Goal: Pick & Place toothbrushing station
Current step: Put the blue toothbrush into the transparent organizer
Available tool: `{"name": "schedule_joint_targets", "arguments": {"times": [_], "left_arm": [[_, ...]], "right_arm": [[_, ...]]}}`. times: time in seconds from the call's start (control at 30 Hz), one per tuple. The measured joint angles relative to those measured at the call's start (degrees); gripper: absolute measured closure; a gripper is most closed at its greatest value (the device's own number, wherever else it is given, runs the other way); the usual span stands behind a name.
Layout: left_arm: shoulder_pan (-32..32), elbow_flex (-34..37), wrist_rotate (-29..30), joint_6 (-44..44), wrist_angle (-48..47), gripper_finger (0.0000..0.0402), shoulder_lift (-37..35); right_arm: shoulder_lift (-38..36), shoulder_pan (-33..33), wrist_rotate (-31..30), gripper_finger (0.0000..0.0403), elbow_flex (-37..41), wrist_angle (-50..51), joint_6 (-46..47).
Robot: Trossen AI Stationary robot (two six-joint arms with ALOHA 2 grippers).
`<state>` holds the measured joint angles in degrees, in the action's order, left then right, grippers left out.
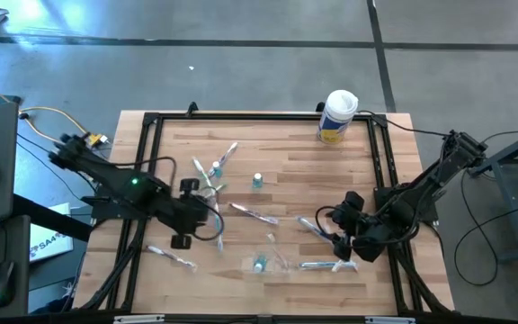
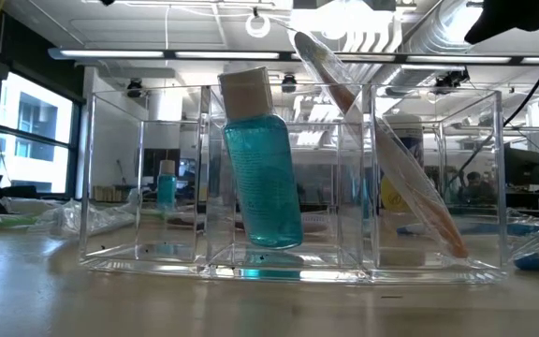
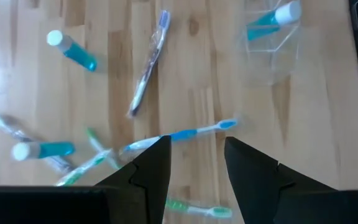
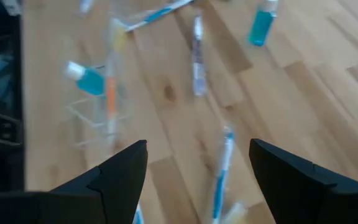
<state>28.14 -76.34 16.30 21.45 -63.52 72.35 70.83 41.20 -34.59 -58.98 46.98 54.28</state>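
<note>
Hovering: right gripper (image 4: 197, 174), jaws spread wide and empty, above a blue-handled toothbrush (image 4: 221, 171).
Axis: brush runs lengthwise between the fingers, so no turn of the wrist looks needed to pinch across it.
Nearer arm: right; left gripper (image 3: 196, 168), jaws partly spread and empty, sits over other brushes.
Holder: clear plastic holder (image 2: 293, 183), rigid, compartmented, already keeps a teal bottle (image 2: 260, 159) and one leaning brush (image 2: 391, 159).
Surface: wooden table (image 1: 286, 153), smooth planks.

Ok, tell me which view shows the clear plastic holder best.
The low view: the clear plastic holder fills the frame, its compartments holding a teal bottle and a toothbrush. The high view shows it small; both wrist views show it faintly.
</note>
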Motion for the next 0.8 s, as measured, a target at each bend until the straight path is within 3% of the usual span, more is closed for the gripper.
{"name": "schedule_joint_targets", "arguments": {"times": [0.27, 0.47, 0.8], "left_arm": [[0.00, 16.51, -0.27, -0.19, 15.40, 0.0252, -10.37], [0.00, 21.27, -0.25, -0.20, 18.89, 0.0252, -10.53], [0.00, 25.20, 2.99, -6.02, 26.13, 0.0252, -10.48]], "right_arm": [[0.61, -0.50, -0.24, 0.0128, 0.00, 1.44, -0.47], [3.64, -6.14, 4.63, 0.0128, 0.00, 11.21, 6.63], [12.62, -13.08, 17.17, 0.0128, 0.00, 9.23, 3.60]]}}
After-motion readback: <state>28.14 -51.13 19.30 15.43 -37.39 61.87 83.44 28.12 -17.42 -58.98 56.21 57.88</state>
